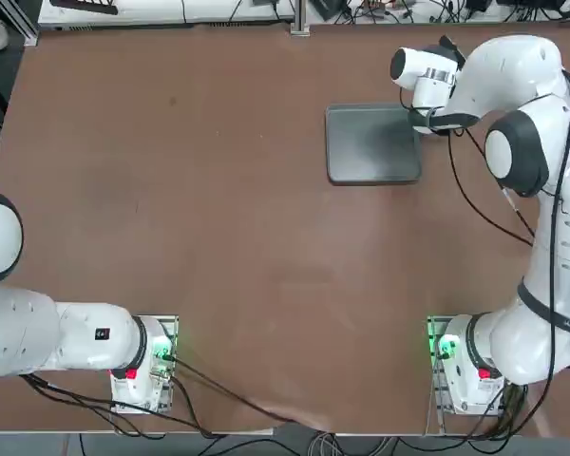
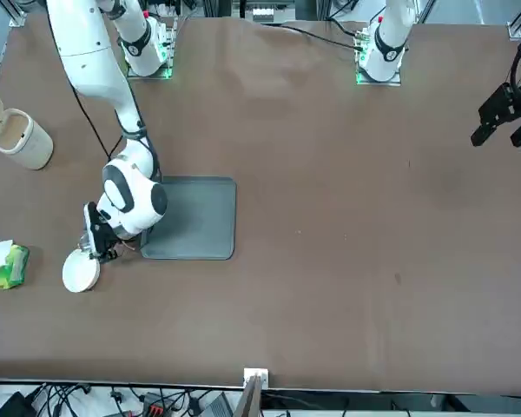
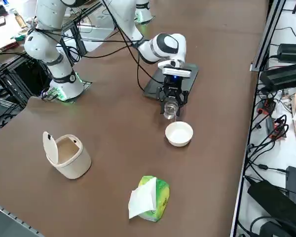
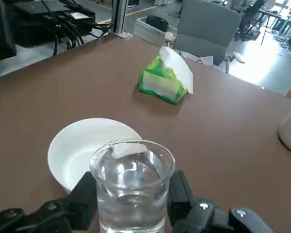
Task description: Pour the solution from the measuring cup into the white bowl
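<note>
My right gripper is shut on the measuring cup, a tiny clear cup held upright with clear liquid in it. In the right wrist view the cup sits between the black fingers of the gripper. The white bowl stands on the brown table just beyond the cup, close to it but apart. The wrist view shows the bowl with nothing in it, right behind the cup. In the front view the gripper hangs just above the bowl.
A grey tray lies behind the gripper, seen also in the top view as the tray. A cream-white cup with an open lid and a green-and-white packet lie farther out on the table.
</note>
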Available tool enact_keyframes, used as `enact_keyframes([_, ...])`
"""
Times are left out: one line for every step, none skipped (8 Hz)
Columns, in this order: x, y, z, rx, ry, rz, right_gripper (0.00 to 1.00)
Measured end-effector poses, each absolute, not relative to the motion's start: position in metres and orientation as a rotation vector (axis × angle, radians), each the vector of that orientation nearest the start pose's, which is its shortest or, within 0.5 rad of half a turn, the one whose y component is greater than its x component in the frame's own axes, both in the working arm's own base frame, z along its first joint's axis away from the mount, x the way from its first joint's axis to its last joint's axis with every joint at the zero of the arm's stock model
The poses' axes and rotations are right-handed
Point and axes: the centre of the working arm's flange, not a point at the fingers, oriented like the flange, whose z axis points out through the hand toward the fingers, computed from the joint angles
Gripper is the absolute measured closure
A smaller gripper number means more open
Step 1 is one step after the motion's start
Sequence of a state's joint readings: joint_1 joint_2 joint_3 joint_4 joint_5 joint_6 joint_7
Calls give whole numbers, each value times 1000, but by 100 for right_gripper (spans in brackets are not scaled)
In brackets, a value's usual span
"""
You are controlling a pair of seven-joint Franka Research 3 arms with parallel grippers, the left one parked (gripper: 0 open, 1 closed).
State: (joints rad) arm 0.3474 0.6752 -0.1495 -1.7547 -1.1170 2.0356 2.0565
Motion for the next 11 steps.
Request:
enact_keyframes([643, 82, 191, 1960, -1139, 877, 26])
enact_keyframes([648, 77, 194, 1991, -1118, 866, 26])
enact_keyframes([652, 70, 195, 2023, -1098, 852, 26])
enact_keyframes([654, 63, 195, 2048, -1079, 837, 26])
enact_keyframes([655, 57, 194, 2067, -1063, 810, 26])
enact_keyframes([655, 56, 193, 2087, -1052, 763, 26])
enact_keyframes([654, 57, 193, 2112, -1046, 708, 26])
enact_keyframes([653, 57, 193, 2136, -1040, 655, 26])
enact_keyframes([653, 56, 193, 2157, -1033, 608, 26])
enact_keyframes([654, 54, 194, 2172, -1023, 582, 26])
enact_keyframes([657, 51, 199, 2183, -1008, 571, 26])
